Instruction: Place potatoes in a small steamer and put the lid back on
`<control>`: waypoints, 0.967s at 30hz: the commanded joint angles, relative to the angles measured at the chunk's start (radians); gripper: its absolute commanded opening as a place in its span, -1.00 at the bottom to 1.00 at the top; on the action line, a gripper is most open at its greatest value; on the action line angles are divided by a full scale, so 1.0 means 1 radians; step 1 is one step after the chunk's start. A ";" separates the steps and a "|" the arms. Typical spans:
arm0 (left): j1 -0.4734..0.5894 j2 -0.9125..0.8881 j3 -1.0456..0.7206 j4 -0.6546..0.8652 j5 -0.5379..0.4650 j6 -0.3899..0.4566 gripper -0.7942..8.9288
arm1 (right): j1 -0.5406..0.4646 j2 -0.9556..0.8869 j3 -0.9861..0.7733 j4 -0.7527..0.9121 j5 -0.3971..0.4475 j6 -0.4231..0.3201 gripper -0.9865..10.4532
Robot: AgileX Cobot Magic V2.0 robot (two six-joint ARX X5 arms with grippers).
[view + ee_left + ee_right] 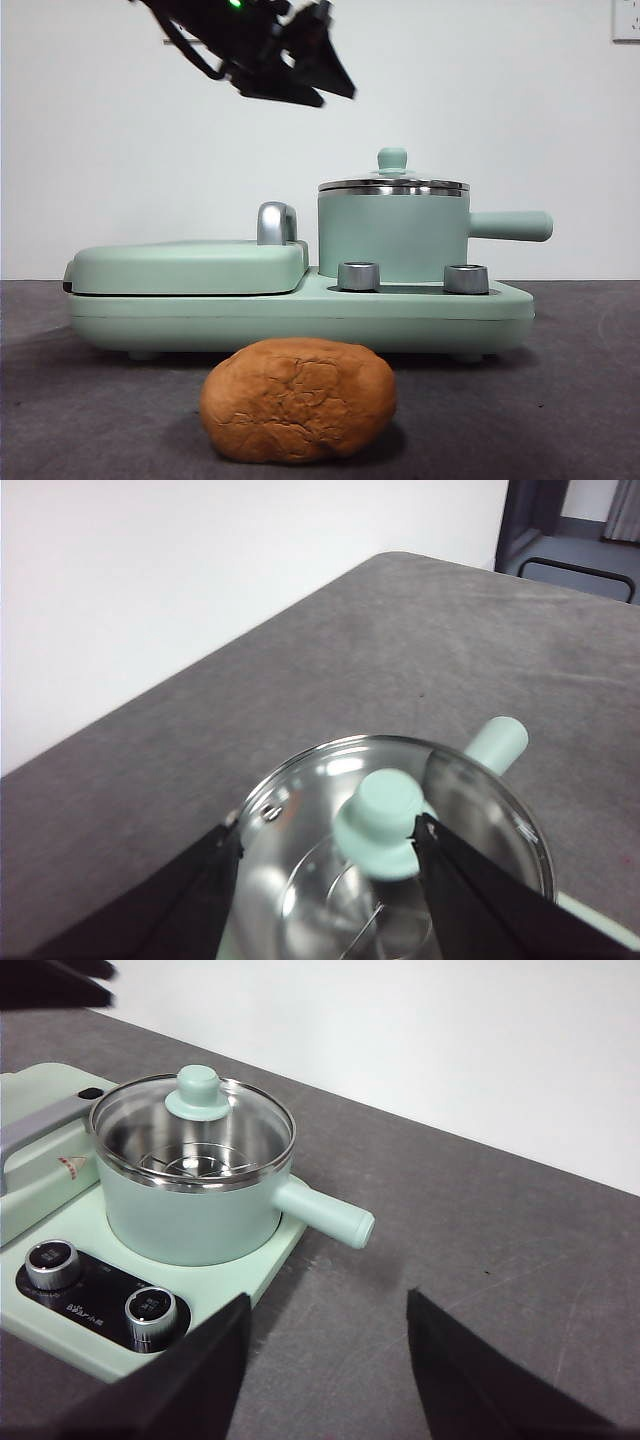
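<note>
The potato [298,400], orange-brown with cracked skin, lies on the dark table in front of the appliance. The small steamer [392,240] [190,1220], a mint-green pot with a straight side handle [497,745], stands on the right of the base. Its glass lid [393,185] [190,1130] rests on the rim, and a steel rack shows through the glass. My left gripper [335,95] [330,828] hangs open above and left of the pot, apart from the knob [385,820]. Off to the handle's side, my right gripper [328,1298] is open over bare table and holds nothing.
The mint-green appliance base [300,310] carries a flat griddle cover [190,265] on the left with a steel handle [276,222]. Two steel dials [359,276] [466,278] face front. A white wall stands close behind the table's far edge.
</note>
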 commanded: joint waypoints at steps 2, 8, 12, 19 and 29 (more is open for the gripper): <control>-0.028 0.080 0.075 0.011 0.001 -0.027 -0.26 | 0.002 0.006 0.018 0.003 0.000 0.017 -0.39; -0.048 0.180 0.153 0.030 0.002 -0.060 -0.26 | 0.002 0.006 0.018 0.003 0.000 0.017 -0.39; -0.053 0.221 0.170 0.068 0.010 -0.115 -0.26 | 0.002 0.006 0.018 0.003 0.000 0.017 -0.39; -0.057 0.245 0.170 0.069 0.028 -0.130 -0.26 | 0.002 0.006 0.018 0.003 0.001 0.017 -0.39; -0.061 0.250 0.170 0.062 0.027 -0.089 -0.26 | 0.002 0.006 0.018 -0.005 0.001 0.017 -0.39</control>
